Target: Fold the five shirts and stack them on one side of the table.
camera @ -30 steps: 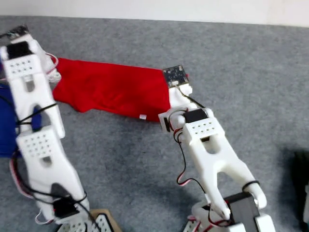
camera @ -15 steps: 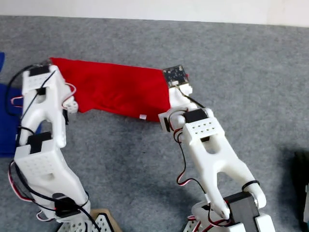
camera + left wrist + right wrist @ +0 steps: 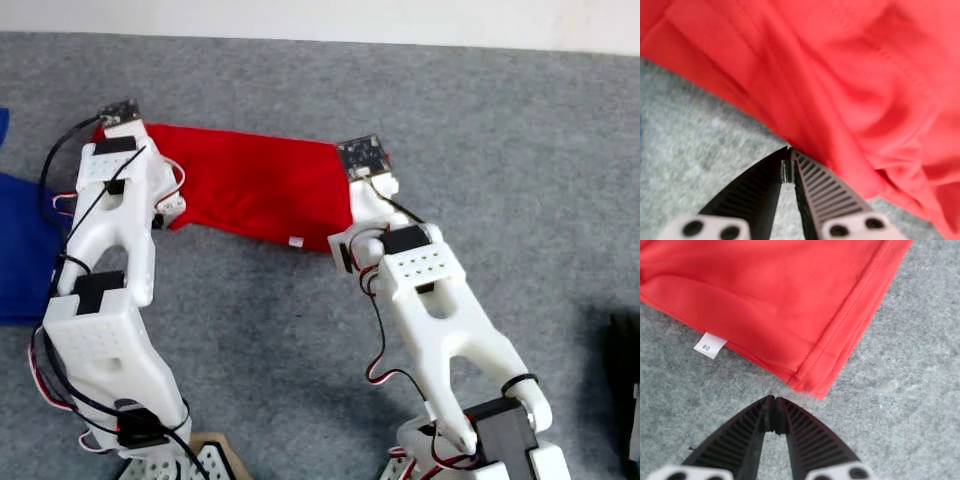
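Grey counter [image 3: 500, 130] carries everything we see. 1 red shirt [image 3: 250, 185] lies on it as a long folded band across the far middle, flat with some creases, and an arm is at each end.

Left arm [image 3: 105, 300] comes up the left side, with its wrist over the shirt's left end. Right arm [image 3: 430, 300] comes up from the near right, with its wrist at the shirt's right end.

1 blue shirt [image 3: 20, 240] sits at the left edge of the counter, beside the left arm and cut off by the frame. We can't tell if it's folded.

Left tool [image 3: 788, 156]: fingers pressed together, only a sliver of gap, tips right at the red shirt's hem. We can't tell whether any cloth is pinched.

Right tool [image 3: 774, 402]: fingers closed tip to tip and holding nothing. It's down by the bare counter, just short of the shirt's corner and not touching it.

Small white size label [image 3: 709, 346] sticks out from the shirt's near edge onto the counter, near the right tool.
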